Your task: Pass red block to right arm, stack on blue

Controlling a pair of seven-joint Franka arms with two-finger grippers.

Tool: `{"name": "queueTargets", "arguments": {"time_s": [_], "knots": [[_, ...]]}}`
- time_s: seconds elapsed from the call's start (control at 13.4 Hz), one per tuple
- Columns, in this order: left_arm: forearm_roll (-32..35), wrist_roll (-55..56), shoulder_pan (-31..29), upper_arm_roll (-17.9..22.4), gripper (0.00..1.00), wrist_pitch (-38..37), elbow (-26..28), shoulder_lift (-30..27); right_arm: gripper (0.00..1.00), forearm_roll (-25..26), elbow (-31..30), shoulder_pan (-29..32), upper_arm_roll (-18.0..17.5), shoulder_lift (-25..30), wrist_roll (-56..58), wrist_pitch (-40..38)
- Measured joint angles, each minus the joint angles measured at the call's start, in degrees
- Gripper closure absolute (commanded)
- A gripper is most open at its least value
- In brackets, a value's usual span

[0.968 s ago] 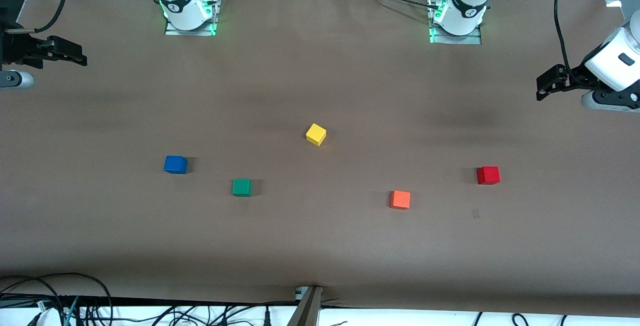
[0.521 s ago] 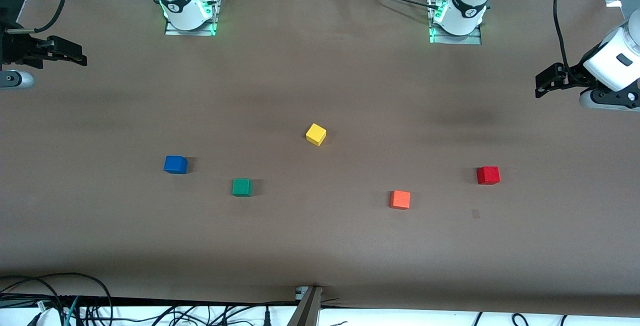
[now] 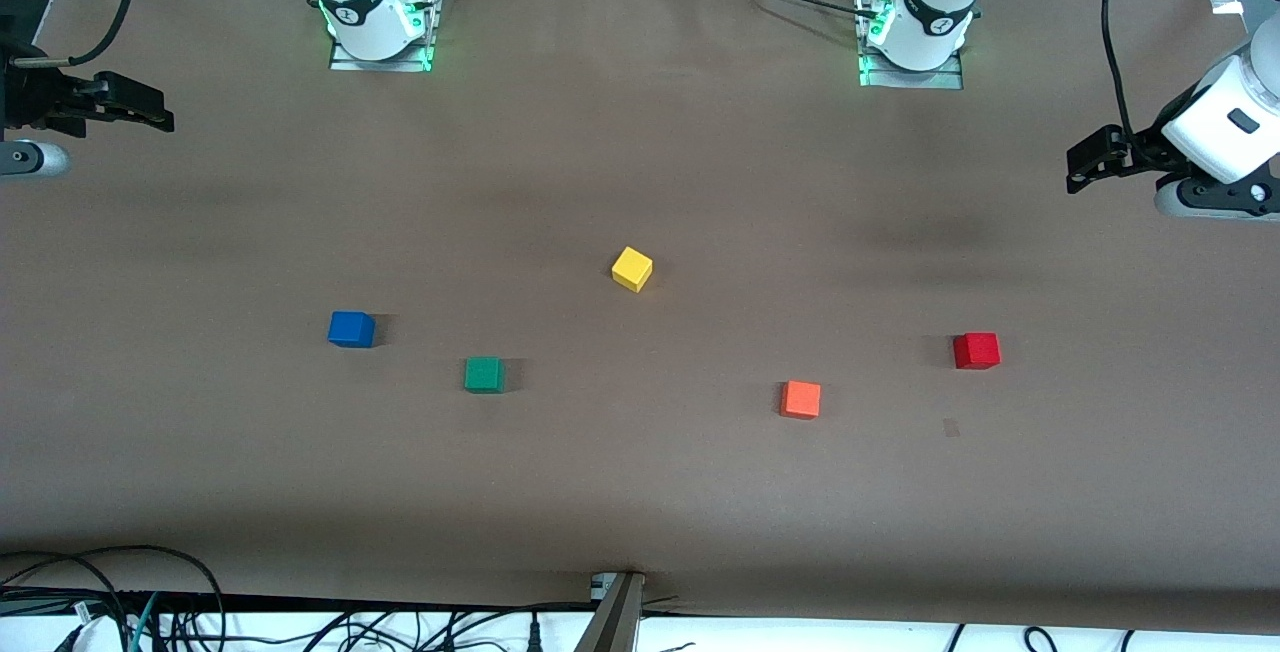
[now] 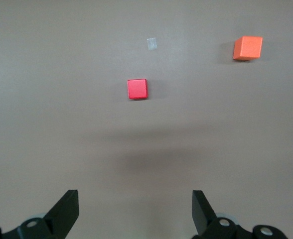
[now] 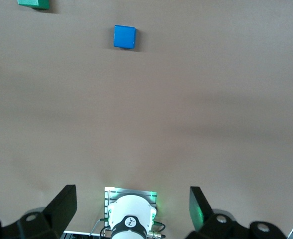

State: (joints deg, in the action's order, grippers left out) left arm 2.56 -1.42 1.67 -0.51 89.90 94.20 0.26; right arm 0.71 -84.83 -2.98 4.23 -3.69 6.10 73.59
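The red block [image 3: 976, 350] [image 4: 137, 89] lies on the table toward the left arm's end. My left gripper [image 3: 1078, 164] [image 4: 135, 199] hangs open and empty over bare table at that end, well apart from the block. The blue cube [image 3: 351, 329] [image 5: 124, 37] sits toward the right arm's end. My right gripper [image 3: 160, 115] [image 5: 132, 196] is open and empty at that end's edge, far from the blue cube.
A yellow cube [image 3: 631, 269] sits mid-table. A green cube [image 3: 484, 374] [image 5: 34, 3] lies beside the blue one, and an orange cube [image 3: 800, 399] [image 4: 247, 48] beside the red one. A small pale patch [image 3: 951, 426] marks the table. Cables run along the table's front edge.
The left gripper has crept slightly inward and toward the bases' side. The right arm and all cubes have stayed put.
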Motion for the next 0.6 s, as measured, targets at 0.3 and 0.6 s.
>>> {"name": "queueTargets", "arguments": {"time_s": [0.3,0.6], "knots": [[0.3,0.0,-0.2,0.1,0.0,-0.1,-0.1,0.1,0.0,0.0,0.0,0.0,0.0,0.0,0.0,0.0],[4.1,0.0,-0.4,0.9,0.0,-3.6,-4.6,2.1,0.0,0.0,0.0,0.0,0.0,0.0,0.0,0.0]]}}
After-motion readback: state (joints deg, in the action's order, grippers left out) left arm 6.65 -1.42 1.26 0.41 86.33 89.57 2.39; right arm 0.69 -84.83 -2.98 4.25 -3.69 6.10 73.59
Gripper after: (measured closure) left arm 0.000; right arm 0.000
